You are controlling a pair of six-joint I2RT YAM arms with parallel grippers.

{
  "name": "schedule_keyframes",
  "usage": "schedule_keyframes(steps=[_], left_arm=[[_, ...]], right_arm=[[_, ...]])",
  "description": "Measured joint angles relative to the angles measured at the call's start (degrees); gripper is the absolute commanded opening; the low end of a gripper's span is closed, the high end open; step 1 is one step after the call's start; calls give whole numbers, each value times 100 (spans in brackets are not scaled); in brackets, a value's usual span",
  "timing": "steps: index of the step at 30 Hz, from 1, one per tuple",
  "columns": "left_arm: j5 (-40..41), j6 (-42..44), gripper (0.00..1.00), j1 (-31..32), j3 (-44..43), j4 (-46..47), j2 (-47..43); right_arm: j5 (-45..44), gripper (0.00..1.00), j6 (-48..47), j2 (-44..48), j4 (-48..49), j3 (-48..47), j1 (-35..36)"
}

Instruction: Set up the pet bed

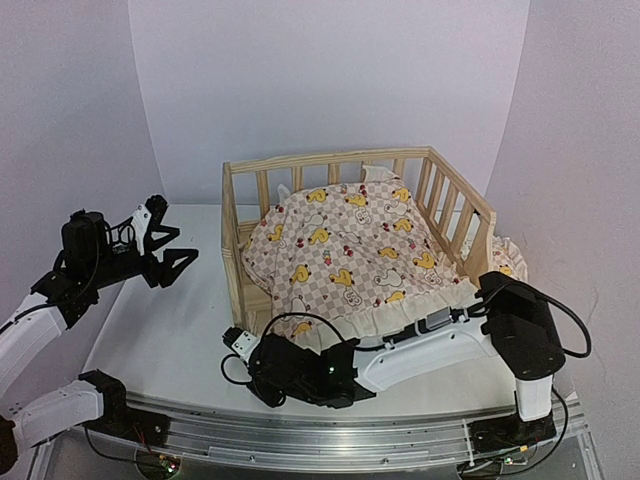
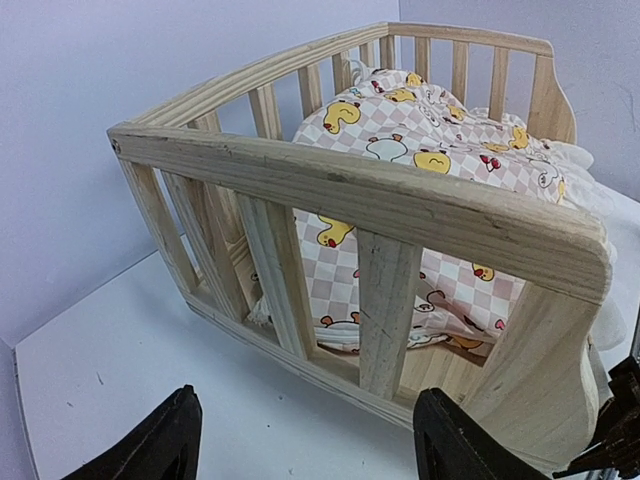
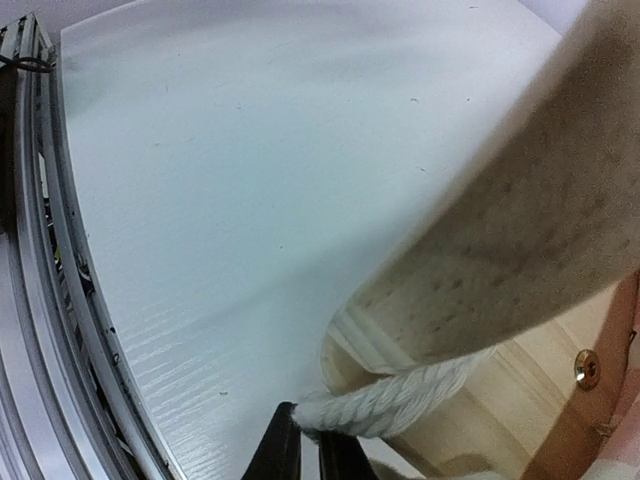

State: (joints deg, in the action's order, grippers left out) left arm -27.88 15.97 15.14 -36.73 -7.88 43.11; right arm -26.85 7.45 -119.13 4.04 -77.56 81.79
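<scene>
The pet bed (image 1: 330,160) is a light-wood slatted frame standing mid-table. A pink-checkered duck cushion (image 1: 350,250) lies crumpled over it, and its frill hangs over the low front edge. My left gripper (image 1: 185,250) is open and empty, left of the bed. In the left wrist view it (image 2: 305,425) faces the bed's side rail (image 2: 330,185), with the cushion (image 2: 420,130) behind the slats. My right gripper (image 1: 275,350) is low at the bed's front-left corner. In the right wrist view it (image 3: 310,450) is shut on a white twisted rope (image 3: 400,395).
A frilled piece of matching fabric (image 1: 508,260) shows outside the bed's right rail. A metal rail (image 1: 350,432) runs along the near table edge and also shows in the right wrist view (image 3: 40,200). Bare white tabletop (image 1: 170,330) lies left of the bed.
</scene>
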Motion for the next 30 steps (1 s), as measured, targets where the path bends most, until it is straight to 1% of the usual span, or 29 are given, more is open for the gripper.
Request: schedule_keyframes(steps=[4,7,12,14,17,22,27,30], left_arm=[[6,4,74,0,0,0,35],[4,11,74,0,0,5,53],[-44,15,73,0,-2,54,256],[-82,15,73,0,-7,55,359],[-143,11,73,0,-54,69,524],[-215,24,72,0,-169,182,725],[-328,99,71,0,-300,262,944],[-358,185,71,0,-336,254,1027]], right_arm=[[-19,0,29,20,-31,-2,-1],[-43,0,27,215,-128,78,-4],[-99,0,-44,1156,-390,175,-73],[-98,0,-89,1566,-416,162,-176],[-59,0,-164,1937,-418,81,-430],[237,0,-225,1970,-498,-110,-1044],[1019,0,-391,1484,-580,-767,-1684],[1382,0,-212,1423,-640,-757,-1919]])
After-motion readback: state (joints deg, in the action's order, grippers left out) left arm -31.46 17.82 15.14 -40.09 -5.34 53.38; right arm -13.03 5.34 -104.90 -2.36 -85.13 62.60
